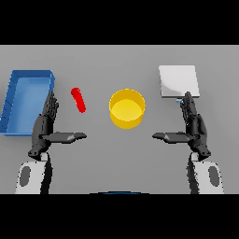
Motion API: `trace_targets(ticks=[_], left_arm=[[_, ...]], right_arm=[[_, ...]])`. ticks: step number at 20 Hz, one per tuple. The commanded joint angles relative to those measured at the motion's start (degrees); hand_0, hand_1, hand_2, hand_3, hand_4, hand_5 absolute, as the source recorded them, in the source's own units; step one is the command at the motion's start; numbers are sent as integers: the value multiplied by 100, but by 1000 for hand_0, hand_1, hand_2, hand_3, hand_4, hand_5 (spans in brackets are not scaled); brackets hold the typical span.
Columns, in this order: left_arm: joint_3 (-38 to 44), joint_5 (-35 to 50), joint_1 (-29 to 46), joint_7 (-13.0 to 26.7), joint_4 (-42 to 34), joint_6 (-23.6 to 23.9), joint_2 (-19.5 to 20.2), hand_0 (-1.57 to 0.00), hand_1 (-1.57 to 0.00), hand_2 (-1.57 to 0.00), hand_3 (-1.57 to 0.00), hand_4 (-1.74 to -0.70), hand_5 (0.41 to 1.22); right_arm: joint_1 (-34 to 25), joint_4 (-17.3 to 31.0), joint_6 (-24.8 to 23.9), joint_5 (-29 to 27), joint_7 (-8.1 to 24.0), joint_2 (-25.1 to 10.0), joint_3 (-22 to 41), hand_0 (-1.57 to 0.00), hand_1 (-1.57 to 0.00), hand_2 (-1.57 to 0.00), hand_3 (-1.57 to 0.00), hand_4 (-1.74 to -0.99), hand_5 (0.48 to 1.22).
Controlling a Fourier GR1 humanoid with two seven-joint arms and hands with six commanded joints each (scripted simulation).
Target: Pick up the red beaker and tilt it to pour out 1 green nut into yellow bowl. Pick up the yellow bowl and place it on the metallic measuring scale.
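1. While both hands hover low over the grey tabletop, the red beaker sits left of centre, apart from either hand.
2. Its long axis runs roughly away from the robot, leaning a little: the far end sits slightly further left, the near end slightly further right, toward the yellow bowl. Whether it stands or lies on its side cannot be told from this view.
3. That bowl rests near the middle, upright, its round opening facing up; no nut can be made out inside it.
4. A metallic measuring scale, a pale square plate, lies flat at the far right, well apart from the bowl.
5. A blue tray occupies the far left edge.
6. Left hand: fingers straight and pointing away, thumb stretched inward, holding nothing, just beside the tray.
7. Right hand: mirrors it, fingers extended, thumb pointing inward, fingertips reaching the scale's near edge.
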Motion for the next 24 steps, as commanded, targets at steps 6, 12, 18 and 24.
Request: trace_targets(ticks=[6, 12, 18, 24], left_arm=[[-118, -35, 307, -100, -237, -29, -37, 1, 1, 1, 1, -1141, 660], [-864, -880, 1125, 68, -1415, -149, 317, 1, 1, 1, 1, -1136, 657], [-745, -882, 563, 519, -837, -212, 375, 1, 1, 1, 1, -1137, 647], [-400, -818, -438, 371, 411, -191, 389, 1, 1, 1, 1, -1177, 644]], right_arm=[[-84, 35, -69, 54, 51, 70, 49, 1, 1, 1, 1, -1071, 578], [409, -643, -482, 1655, -520, -366, 754, 1, 1, 1, 1, -1084, 585], [481, -752, -138, 1267, -550, -409, 715, 1, 1, 1, 1, -1180, 627], [402, -660, -95, 1146, -553, -351, 674, 1, 1, 1, 1, -1220, 626]])
